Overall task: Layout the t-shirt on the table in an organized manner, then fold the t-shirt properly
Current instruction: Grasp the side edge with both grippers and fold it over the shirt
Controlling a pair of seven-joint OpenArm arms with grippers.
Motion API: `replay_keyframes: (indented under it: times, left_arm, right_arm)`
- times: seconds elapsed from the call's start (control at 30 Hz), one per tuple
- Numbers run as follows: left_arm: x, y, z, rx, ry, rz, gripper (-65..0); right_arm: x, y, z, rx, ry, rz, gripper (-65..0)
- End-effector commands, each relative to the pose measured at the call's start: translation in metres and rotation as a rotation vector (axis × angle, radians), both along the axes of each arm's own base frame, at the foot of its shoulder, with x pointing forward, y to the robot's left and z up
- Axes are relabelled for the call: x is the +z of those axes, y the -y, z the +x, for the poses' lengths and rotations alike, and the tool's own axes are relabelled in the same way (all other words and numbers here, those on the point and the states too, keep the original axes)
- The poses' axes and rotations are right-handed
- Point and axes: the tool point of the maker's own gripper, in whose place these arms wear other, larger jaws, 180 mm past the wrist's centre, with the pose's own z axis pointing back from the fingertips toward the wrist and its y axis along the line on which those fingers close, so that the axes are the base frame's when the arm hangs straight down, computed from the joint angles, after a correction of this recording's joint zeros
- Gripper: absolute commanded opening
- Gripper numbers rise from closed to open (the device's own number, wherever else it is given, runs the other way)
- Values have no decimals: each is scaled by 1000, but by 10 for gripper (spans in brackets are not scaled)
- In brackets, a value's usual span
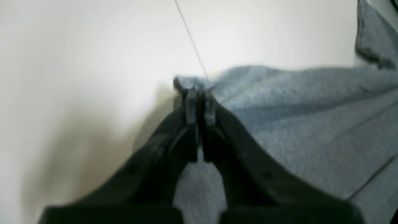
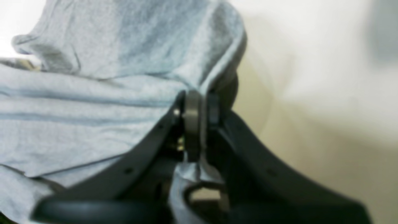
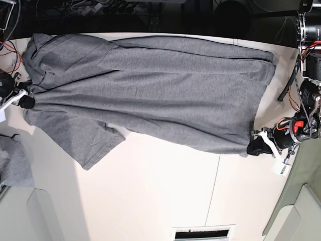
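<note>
- You see the t-shirt [image 3: 150,85] stretched lengthwise across the far half of the table [image 3: 165,196], a long heather-grey sheet running from the left edge almost to the right edge.
- The knit looks soft and matte, and long shallow creases run along its length.
- One short sleeve [image 3: 88,143] juts toward the near side at the left, a flat trapezoid with a straight hem.
- The hem end lies at the right, its edge roughly straight with small ripples.
- Your left gripper [image 1: 200,107] is pinched together on a corner of the hem; the left wrist view shows the black fingers meeting with a small tab of grey fabric poking out past them.
- In the base view that gripper sits at the near right corner of the shirt, low over the tabletop.
- Your right gripper [image 2: 199,109] stands at the left end near the shoulder; its fingers are close together with a fold of grey cloth between them, draping over one finger.
- The tabletop is smooth, glossy white, crossed by a thin dark seam [image 3: 213,191].
- A smaller grey cloth bundle [image 3: 15,163] lies at the left edge, apart from the shirt.
</note>
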Motion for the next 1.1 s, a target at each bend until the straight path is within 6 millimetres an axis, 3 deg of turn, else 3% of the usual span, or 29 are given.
replay_keyframes:
  times: [0.0,0.07,0.1,0.17,0.3,0.4,0.6,0.73,0.9,1.07]
  left_arm:
    - [19,-8,12,13,57,-6,-606]
    - [15,-9,10,19,47,-11,-446]
    - [16,-10,10,19,48,-10,-384]
    - [21,-12,14,24,68,-9,-339]
    - [39,-21,26,41,153,2,-339]
    - [42,-31,34,84,192,54,-339]
    - [10,-28,45,151,153,81,-339]
    - [-11,-11,51,158,106,42,-339]
    - [-8,5,53,115,105,-33,-339]
    - [-9,23,49,74,78,-102,-339]
  right_arm:
    - [15,8,12,-7,52,-12,-481]
    - [18,8,14,-11,66,-10,-382]
    - [20,10,16,-15,78,-12,-362]
    - [26,12,23,-29,114,-11,-360]
    - [42,12,43,-40,174,-6,-360]
    - [57,8,62,-40,221,3,-360]
    - [73,-10,95,-6,272,-28,-360]
    - [63,-29,106,40,257,-59,-360]
    - [43,-57,107,108,222,-72,-360]
    - [34,-53,111,64,226,-103,-359]
